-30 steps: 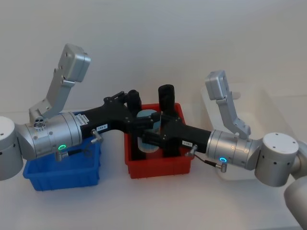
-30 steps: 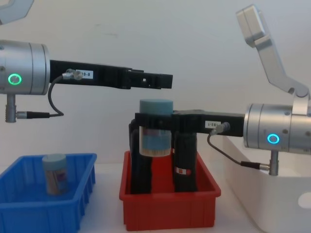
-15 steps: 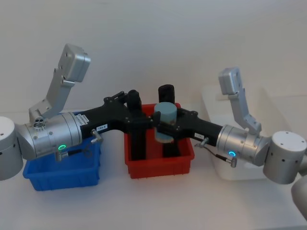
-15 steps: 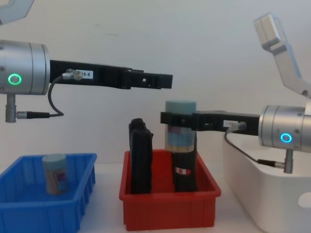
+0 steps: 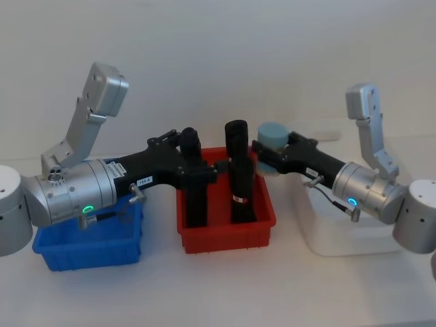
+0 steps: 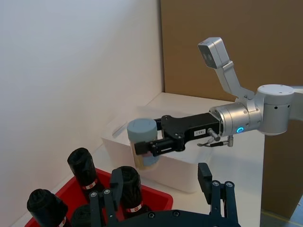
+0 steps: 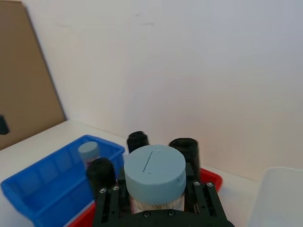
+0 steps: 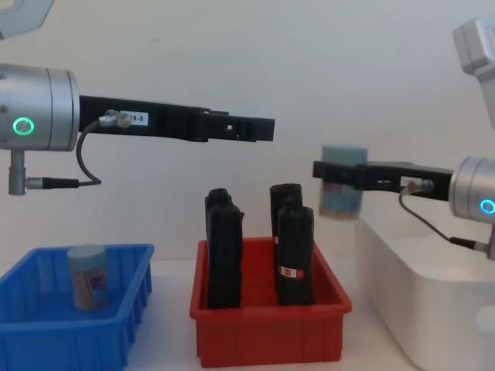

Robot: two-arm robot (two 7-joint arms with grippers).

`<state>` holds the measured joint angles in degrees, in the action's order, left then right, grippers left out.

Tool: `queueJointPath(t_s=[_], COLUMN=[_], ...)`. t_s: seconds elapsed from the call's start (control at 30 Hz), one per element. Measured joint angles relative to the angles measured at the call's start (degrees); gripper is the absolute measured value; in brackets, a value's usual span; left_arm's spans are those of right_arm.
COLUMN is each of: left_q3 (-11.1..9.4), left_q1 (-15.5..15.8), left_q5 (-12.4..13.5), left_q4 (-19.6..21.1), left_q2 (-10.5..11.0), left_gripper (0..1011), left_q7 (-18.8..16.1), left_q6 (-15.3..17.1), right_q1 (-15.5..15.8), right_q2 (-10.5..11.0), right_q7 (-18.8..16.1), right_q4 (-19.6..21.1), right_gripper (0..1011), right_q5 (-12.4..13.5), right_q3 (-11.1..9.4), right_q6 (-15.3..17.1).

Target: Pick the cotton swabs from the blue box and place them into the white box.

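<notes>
— Blue-lidded cotton swabs (image 8: 341, 202), where?
— Right gripper (image 5: 267, 153) grips them, raised just beside the white box (image 8: 402, 255); chest view adds another tub (image 8: 87, 277) in the blue box (image 8: 31, 325); left gripper (image 8: 259, 130), wide, above the red bin (image 8: 267, 336).

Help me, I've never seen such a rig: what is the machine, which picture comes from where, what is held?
It is a two-armed robot. The pictures come from cameras on its head, chest and each wrist. On the table stand a blue box with one tub of swabs, a red box of black cylinders and a white box. The right hand is shut on a second tub, in the air by the white box's rim. The left hand hangs open above the red box.
</notes>
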<state>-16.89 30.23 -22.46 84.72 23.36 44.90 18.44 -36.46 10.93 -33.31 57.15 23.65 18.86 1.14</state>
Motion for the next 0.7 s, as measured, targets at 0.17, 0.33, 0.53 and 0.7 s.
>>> queueJointPath(t_s=[0.17,0.33,0.53,0.7], left_q3=[0.0,0.0,0.0,0.0], left_q1=[0.0,0.0,0.0,0.0], left_q5=[0.0,0.0,0.0,0.0], left_q4=[0.0,0.0,0.0,0.0], left_q2=[0.0,0.0,0.0,0.0], left_gripper=[1004,1004,1004,1004], left_q7=[0.0,0.0,0.0,0.0], left_q6=[0.0,0.0,0.0,0.0], right_q1=[-0.08,0.13,1.08,2.11], right_q2=[0.57,1.13,2.02,2.83], right_q7=[3.27,6.35,10.72,14.97], right_q4=[-0.34,-0.22,0.93,2.12], right_gripper=[680,680,680,680], right_q5=[-0.21,-0.37,-0.6,-0.84], right_q3=[-1.15,-2.08,-3.35,-4.38], right_q6=[-1.2,-2.02,-2.65,-2.67])
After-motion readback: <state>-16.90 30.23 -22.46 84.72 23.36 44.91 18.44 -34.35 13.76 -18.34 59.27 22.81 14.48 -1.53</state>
